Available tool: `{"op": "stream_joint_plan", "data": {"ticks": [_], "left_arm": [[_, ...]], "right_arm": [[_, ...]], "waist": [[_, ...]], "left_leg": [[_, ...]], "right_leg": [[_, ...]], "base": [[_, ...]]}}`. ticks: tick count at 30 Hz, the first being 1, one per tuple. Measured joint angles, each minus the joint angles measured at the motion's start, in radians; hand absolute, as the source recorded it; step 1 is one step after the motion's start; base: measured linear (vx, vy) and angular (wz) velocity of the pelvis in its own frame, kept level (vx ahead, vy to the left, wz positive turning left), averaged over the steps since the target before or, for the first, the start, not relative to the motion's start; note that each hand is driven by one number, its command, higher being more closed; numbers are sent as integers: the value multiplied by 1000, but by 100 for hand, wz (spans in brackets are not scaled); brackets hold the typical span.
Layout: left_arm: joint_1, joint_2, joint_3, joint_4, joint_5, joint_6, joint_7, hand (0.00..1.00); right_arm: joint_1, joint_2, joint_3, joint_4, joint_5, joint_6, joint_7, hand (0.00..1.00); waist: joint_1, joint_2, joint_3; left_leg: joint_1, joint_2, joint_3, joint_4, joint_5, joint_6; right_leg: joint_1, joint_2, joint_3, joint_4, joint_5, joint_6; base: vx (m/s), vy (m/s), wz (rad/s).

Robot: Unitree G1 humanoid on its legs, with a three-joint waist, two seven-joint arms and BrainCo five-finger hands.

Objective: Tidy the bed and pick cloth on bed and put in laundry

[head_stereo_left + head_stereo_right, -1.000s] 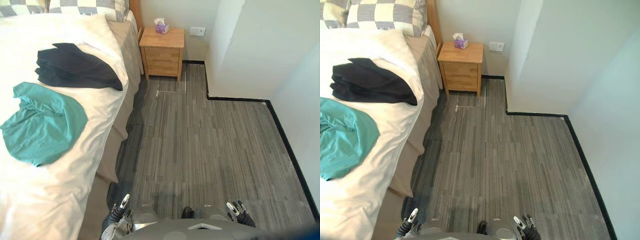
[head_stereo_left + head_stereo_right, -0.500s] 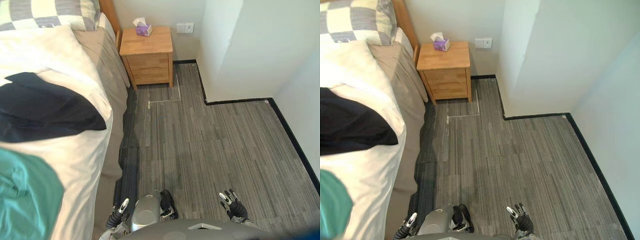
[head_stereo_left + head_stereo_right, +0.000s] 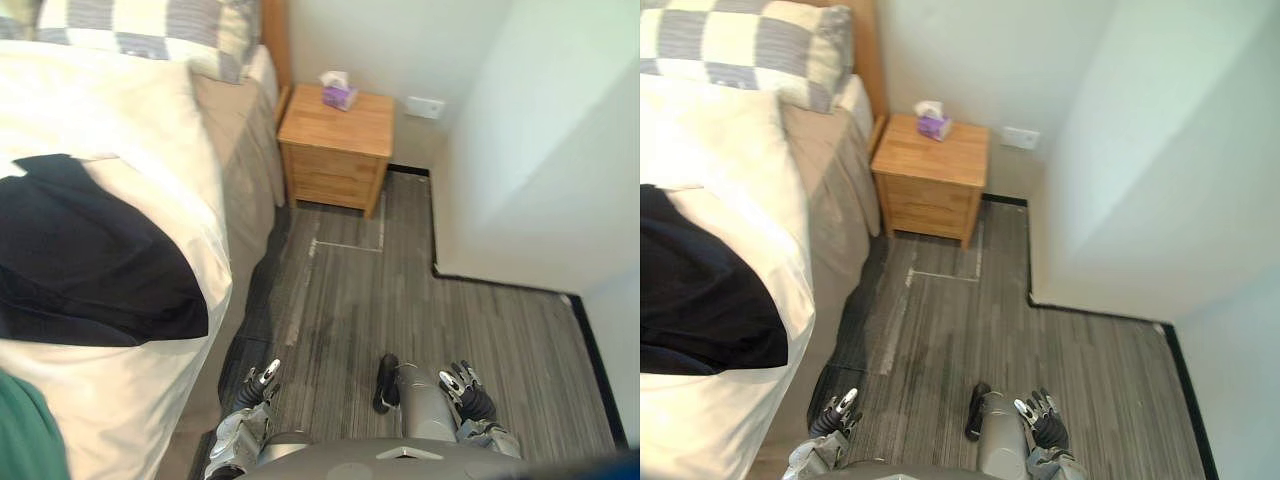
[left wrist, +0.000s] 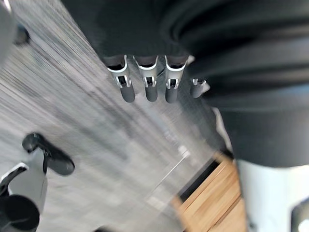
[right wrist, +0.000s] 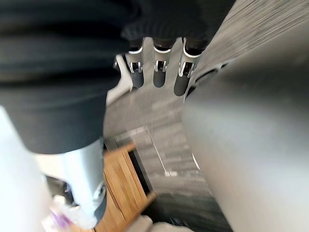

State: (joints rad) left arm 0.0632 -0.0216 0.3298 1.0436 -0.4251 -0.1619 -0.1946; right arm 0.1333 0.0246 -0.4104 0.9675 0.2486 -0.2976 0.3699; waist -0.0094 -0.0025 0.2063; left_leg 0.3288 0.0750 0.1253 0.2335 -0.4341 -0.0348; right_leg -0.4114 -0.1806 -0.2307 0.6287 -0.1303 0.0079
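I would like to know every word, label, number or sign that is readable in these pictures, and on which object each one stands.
No text can be read.
The purple tissue box on the wooden nightstand may carry print, but it is too small to tell.
The white wall plate, the black cloth, the checkered pillow and the bed show no writing.

I record the black cloth as matt, soft fabric. The bed carries a smooth cream cloth cover, and the pillow is checked woven cloth. The nightstand is light wood with a satin finish. The floor looks matt, grey and streaked; possibly carpet.
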Motion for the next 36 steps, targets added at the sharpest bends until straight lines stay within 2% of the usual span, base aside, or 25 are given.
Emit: {"op": "stream_joint_plan", "data": {"ticks": [1,2,3,4,6,8,10,12,13,14,15,16,17,18,19,20,21,23,25,27,30,32,33,34,36], "left_arm": [[14,-16,16,-2,0,-2,6,0],[22,-26,46,0,-1,2,14,0],[29,-32,61,-1,-2,2,18,0],[54,-49,93,-1,-20,-1,19,0],[73,-46,123,-9,-30,-9,8,0],[70,-36,120,-29,-18,-15,-4,0],[67,-39,118,-47,-16,-20,-10,0],[44,-39,113,-48,-15,-19,-27,0],[43,-39,113,-47,-13,-20,-28,0],[41,-39,115,-45,-14,-20,-32,0],[42,-28,130,-40,-15,-20,-40,0],[40,-20,144,-40,-15,-20,-40,0],[38,-20,170,-38,-16,-20,-39,0],[39,-27,183,-34,-19,-20,-38,0],[38,-25,182,-28,-25,-19,-38,0],[38,-9,175,-18,-26,-18,-37,0],[39,0,144,0,-24,-19,-35,0],[40,12,93,4,-23,-20,-37,0],[46,13,56,10,-29,-21,-38,0],[47,20,35,28,-46,-20,-37,0],[42,28,15,37,-57,-19,-39,0],[34,25,33,35,-54,-22,-45,0],[35,25,46,34,-54,-24,-46,0],[59,32,85,30,-59,-25,-47,0],[86,-9,107,35,-55,-31,-49,0]], "right_arm": [[-13,-15,29,0,-6,-2,-6,0],[-26,-29,39,-5,-25,-1,-14,0],[-29,-34,39,-11,-38,0,-21,0],[-32,-47,39,-13,-39,3,-32,0],[-31,-47,40,3,-40,10,-37,0],[-18,-42,53,7,-44,11,-36,0],[-10,-36,61,6,-72,11,-27,0],[10,-31,59,2,-75,10,-24,0],[13,-32,60,-1,-76,8,-23,0],[23,-32,61,-6,-77,3,-21,0],[26,-25,60,1,-77,1,-21,0],[26,-16,60,3,-77,-2,-21,0],[24,-5,59,3,-79,-12,-19,0],[18,-1,55,7,-94,-16,-20,0],[13,1,50,14,-103,-16,-20,0],[-6,1,42,37,-117,-14,-20,0],[-24,-4,35,41,-116,-14,-20,0],[-32,-17,53,38,-115,-16,-18,0],[-33,-43,107,39,-116,-16,-15,0],[-41,-45,139,33,-115,-28,-11,0],[-34,-44,153,27,-97,-48,-8,0],[-7,-41,175,21,-33,-47,-8,0],[2,-39,181,22,-28,-47,-11,0],[17,-24,208,21,-28,-46,-16,0],[15,-55,218,11,-39,-46,-35,0]], "waist": [[20,15,-4],[24,43,-5],[25,57,-3],[31,79,10],[39,81,20],[58,63,29],[58,52,30],[55,49,29],[55,49,29],[55,48,27],[56,18,17],[55,-4,11],[58,-23,2],[77,-24,0],[84,-28,-2],[87,-46,-11],[76,-44,-13],[58,-33,-16],[44,-10,-19],[41,4,-21],[22,8,-17],[22,-2,-14],[24,-11,-15],[29,-57,-28],[47,-5,-43]], "left_leg": [[-13,20,-14,62,4,4],[-107,56,-32,259,17,14],[-167,79,-38,388,51,18],[-309,152,-52,687,142,-2],[-414,198,-47,881,122,-29],[-484,193,2,863,101,-29],[-545,176,95,732,87,-15],[-582,145,295,471,116,10],[-584,137,359,410,148,18],[-584,131,494,300,232,80],[-551,110,586,269,225,158],[-547,95,613,262,225,159],[-544,95,677,263,207,187],[-521,83,691,246,156,214],[-507,68,688,231,130,215],[-481,26,671,209,120,205],[-436,-20,632,162,116,200],[-382,-55,568,111,118,195],[-301,-64,477,50,130,178],[-242,-62,396,-11,152,157],[-201,-34,208,-56,174,125],[-209,-21,41,-52,162,80],[-209,-25,15,-41,153,66],[-212,-45,-43,11,111,24],[-216,6,-74,48,85,-10]], "right_leg": [[0,1,-13,69,-78,-7],[10,6,-34,93,-132,-17],[26,18,-46,92,-155,-21],[95,55,-71,63,-186,-44],[219,81,-101,5,-208,-70],[345,81,-130,-90,-211,-74],[441,77,-166,-189,-210,-65],[529,66,-226,-248,-232,-24],[546,64,-245,-251,-241,-9],[581,64,-283,-255,-265,19],[611,40,-310,-259,-282,46],[615,27,-317,-266,-280,51],[628,25,-327,-293,-256,91],[652,33,-325,-315,-237,113],[660,27,-323,-306,-235,116],[652,-13,-319,-220,-231,123],[596,-77,-298,-14,-180,121],[495,-136,-244,269,-133,66],[378,-149,-195,429,-142,62],[288,-133,-164,387,-164,58],[196,-43,-20,113,-173,54],[177,29,194,-139,-111,70],[178,33,231,-193,-86,72],[182,29,279,-241,13,83],[180,48,214,-158,-57,55]], "base": [[553,-349,37],[561,-349,21],[664,-401,25],[549,-306,14],[594,-270,9],[485,-196,16],[351,-109,36],[433,-61,63],[487,-7,74],[524,27,78],[538,30,82],[535,23,69],[517,46,41],[509,75,26],[491,124,31],[459,133,57],[435,124,75],[409,72,107],[463,-10,139],[342,-94,126],[305,-256,187],[240,-376,209],[357,-533,179],[315,-449,118],[304,-357,79]]}}
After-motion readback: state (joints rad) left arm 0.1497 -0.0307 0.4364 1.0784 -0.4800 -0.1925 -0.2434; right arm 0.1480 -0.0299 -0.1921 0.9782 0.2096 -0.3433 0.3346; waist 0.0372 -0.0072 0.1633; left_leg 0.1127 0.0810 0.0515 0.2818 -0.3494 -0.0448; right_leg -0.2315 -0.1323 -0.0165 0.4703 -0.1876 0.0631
